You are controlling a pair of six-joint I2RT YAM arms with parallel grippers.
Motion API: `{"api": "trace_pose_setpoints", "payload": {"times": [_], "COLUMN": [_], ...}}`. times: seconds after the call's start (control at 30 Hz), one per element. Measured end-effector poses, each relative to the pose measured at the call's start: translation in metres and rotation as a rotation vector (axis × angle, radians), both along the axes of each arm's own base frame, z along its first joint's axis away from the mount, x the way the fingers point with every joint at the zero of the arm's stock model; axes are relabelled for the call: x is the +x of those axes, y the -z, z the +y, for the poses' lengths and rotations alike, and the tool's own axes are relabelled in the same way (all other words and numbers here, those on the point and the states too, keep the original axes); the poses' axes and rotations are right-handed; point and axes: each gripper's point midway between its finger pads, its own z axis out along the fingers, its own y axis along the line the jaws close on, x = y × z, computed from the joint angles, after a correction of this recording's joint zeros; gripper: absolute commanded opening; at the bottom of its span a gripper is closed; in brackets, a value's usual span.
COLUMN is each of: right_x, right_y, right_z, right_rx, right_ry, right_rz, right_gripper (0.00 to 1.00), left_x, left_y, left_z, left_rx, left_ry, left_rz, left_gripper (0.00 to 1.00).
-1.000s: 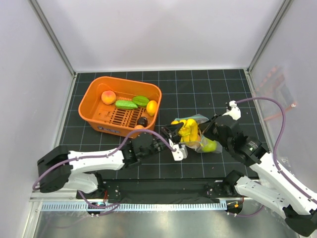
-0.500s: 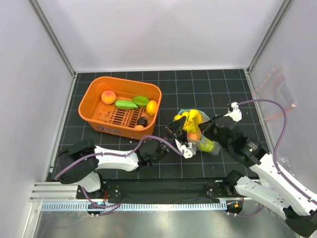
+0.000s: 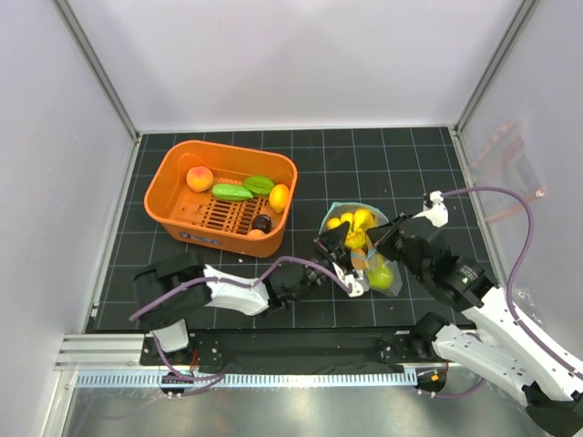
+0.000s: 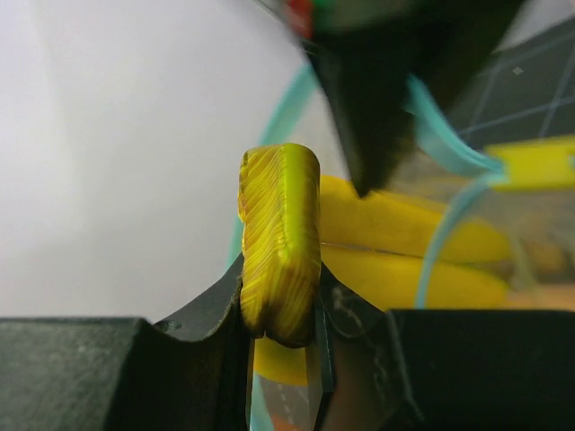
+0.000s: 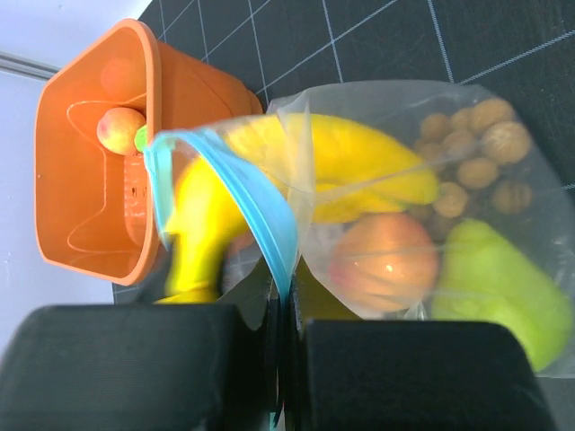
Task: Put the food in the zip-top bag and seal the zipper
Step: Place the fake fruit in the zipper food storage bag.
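The zip-top bag (image 5: 395, 108) is clear and floppy, and it is held up by its rim over the black gridded mat (image 3: 364, 164) just to the right of the orange basket (image 3: 219, 217), between the two grippers. Its teal zipper (image 5: 269, 211) stands open and bends in a curve over the mouth. Inside the bag are a cluster of small brown balls (image 5: 472, 153), an orange-pink peach (image 5: 386, 265) and a green piece (image 5: 494, 287). A yellow banana (image 5: 350, 157) lies across the mouth, partly in the bag and partly sticking out toward the basket. The right gripper (image 5: 280, 359) has its fingers pressed together on the edge of the bag, just beside the zipper. The left gripper (image 4: 280, 296) pinches the thick yellow end of the banana between its two fingers, at the mouth of the bag. The basket has a slotted floor and holds a second peach (image 3: 199, 177) near its far left corner, two green pieces (image 3: 232, 192) side by side in the middle, a lemon (image 3: 279, 197) on the right side, and a dark round piece (image 3: 262, 222) near its front wall.
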Motion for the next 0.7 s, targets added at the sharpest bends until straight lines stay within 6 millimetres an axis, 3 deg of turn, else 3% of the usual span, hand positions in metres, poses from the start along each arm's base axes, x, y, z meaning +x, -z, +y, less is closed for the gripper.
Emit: {"api": "trace_pose_setpoints", "payload": {"times": [0.1,0.17,0.3,0.4,0.53,0.7], "right_x": [-0.001,-0.003,-0.004,-0.003,-0.003,-0.003], "right_y": [-0.001,0.002,0.006,0.005,0.004,0.007], "right_z": [-0.002,-0.004,-0.010,-0.012,-0.017,-0.022], "right_rx": [0.004,0.000,-0.011,-0.014,-0.019,-0.028], "right_ry": [0.002,0.008,0.027,0.039,0.058,0.074], "right_rz": [-0.006,-0.005,-0.007,-0.013,-0.024,-0.029], "right_gripper": [0.01,0.01,0.01,0.01,0.01,0.01], "left_x": [0.001,0.001,-0.001,-0.006,-0.015,-0.018], "left_y": [0.035,0.047,0.047,0.046,0.046,0.033], "left_z": [-0.011,-0.016,-0.027,-0.030,-0.032,-0.024], "left_rx": [0.074,0.095,0.078,0.068,0.055,0.016], "left_ry": [0.009,0.012,-0.004,-0.016,-0.012,-0.023], "left_rz": [0.024,0.032,0.040,0.049,0.067,0.077], "left_gripper": [0.00,0.01,0.50,0.64,0.68,0.59]}}
